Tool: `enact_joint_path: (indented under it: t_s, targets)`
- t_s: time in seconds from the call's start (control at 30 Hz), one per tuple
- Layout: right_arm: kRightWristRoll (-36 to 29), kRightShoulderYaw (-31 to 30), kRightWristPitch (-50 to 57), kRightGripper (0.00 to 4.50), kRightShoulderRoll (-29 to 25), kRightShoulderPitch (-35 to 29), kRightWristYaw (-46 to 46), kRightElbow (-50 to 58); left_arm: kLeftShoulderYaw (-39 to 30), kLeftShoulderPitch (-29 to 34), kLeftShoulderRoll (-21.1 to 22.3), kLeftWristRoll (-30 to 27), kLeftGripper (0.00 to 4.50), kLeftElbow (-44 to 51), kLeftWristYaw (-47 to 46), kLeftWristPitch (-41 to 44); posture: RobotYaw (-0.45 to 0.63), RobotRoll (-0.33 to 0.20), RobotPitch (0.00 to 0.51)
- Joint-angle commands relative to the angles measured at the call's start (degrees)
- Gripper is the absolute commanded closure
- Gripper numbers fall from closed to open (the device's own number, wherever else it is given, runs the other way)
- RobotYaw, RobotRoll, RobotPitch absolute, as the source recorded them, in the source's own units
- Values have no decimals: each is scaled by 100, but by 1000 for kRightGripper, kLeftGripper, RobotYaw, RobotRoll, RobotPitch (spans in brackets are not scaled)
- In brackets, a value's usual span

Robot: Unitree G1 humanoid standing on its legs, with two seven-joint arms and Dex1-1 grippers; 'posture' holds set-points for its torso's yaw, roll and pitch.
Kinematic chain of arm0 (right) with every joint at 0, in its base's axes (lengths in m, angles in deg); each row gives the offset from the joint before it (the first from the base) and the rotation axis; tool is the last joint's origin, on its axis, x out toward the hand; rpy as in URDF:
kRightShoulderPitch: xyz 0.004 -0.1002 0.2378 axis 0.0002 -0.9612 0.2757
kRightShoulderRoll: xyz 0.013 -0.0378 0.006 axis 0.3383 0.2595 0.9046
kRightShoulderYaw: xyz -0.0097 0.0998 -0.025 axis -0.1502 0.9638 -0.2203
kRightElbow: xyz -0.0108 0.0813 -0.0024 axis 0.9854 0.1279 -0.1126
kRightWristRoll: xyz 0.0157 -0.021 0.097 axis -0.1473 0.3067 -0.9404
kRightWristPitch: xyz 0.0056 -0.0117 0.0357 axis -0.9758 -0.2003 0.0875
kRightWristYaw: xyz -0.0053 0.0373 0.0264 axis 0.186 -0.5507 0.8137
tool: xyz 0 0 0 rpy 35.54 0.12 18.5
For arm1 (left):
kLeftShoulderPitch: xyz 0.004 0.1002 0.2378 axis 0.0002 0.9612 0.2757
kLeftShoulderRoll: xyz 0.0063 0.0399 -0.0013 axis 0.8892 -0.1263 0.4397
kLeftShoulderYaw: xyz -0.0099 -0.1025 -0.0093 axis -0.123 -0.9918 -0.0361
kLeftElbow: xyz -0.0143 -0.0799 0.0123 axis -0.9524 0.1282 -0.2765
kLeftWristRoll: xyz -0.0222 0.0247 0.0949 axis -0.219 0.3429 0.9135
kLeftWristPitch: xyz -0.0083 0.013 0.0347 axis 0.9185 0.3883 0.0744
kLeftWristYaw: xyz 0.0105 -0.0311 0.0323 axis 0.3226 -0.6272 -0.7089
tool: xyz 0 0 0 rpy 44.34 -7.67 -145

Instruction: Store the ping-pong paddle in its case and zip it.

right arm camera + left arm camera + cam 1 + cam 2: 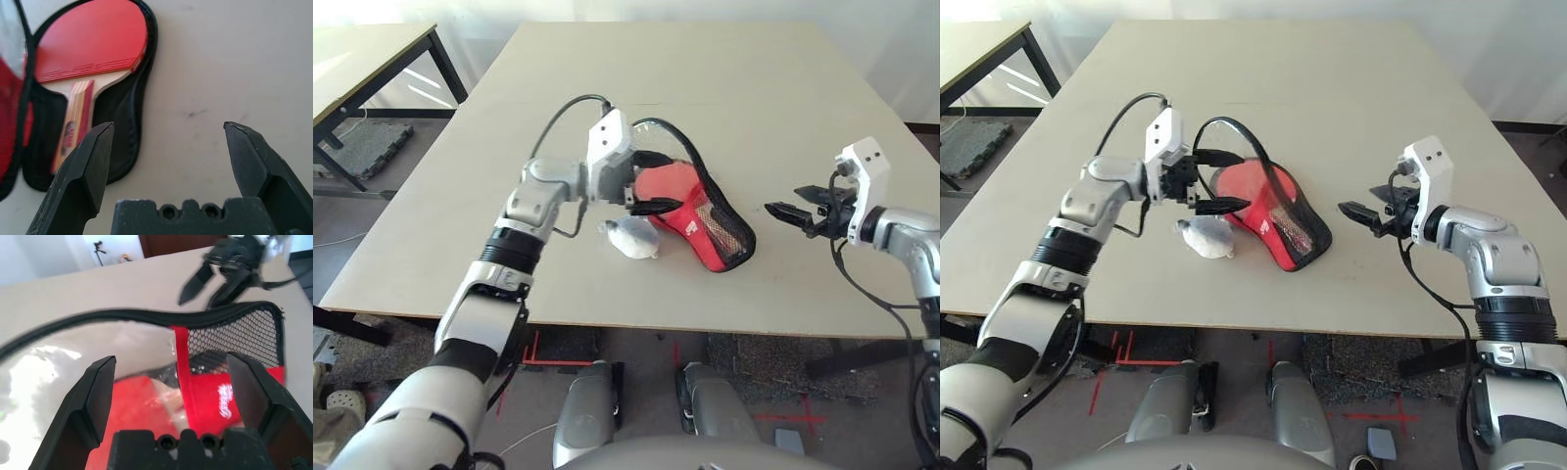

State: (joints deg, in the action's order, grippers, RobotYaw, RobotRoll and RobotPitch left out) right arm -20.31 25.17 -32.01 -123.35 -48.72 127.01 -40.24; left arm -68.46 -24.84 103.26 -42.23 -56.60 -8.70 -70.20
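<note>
The case lies open in the middle of the table, its red flap with the black mesh pocket raised and leaning. Inside it lies the ping-pong paddle, red blade flat on the black lining and pale wooden handle in the narrow end. My left gripper is open at the case's left side, with its fingers standing wide just short of the flap's black zipper rim and nothing between them. My right gripper hovers open to the right of the case, apart from it and pointing at it.
A small whitish cloth bundle lies on the table just left of the case, below my left gripper. The table's front edge runs close in front of it. A second table stands at the far left.
</note>
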Motion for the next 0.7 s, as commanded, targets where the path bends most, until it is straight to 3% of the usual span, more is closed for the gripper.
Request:
enact_joint_path:
  t_s: [0.03, 0.43, 0.6, 0.7]
  targets:
    - [-178, 139, 174, 62, 62, -120, -52, 236, -27, -83, -51, 154, 0, -277, -91, -232, 21, 0, 90]
    - [-350, 147, 209, 62, 359, -171, -108, 169, -157, 249, 375, 76, 0, 105, 130, 16, 51, 0, 85]
    - [-538, 209, 290, 62, 393, -169, -71, 199, -162, 668, 993, -137, 0, 943, 766, 687, 53, 0, 84]
    - [-488, 350, 254, 62, 84, -250, -3, 86, -228, 843, 1334, -183, 0, 1259, 887, 912, 68, 0, 86]
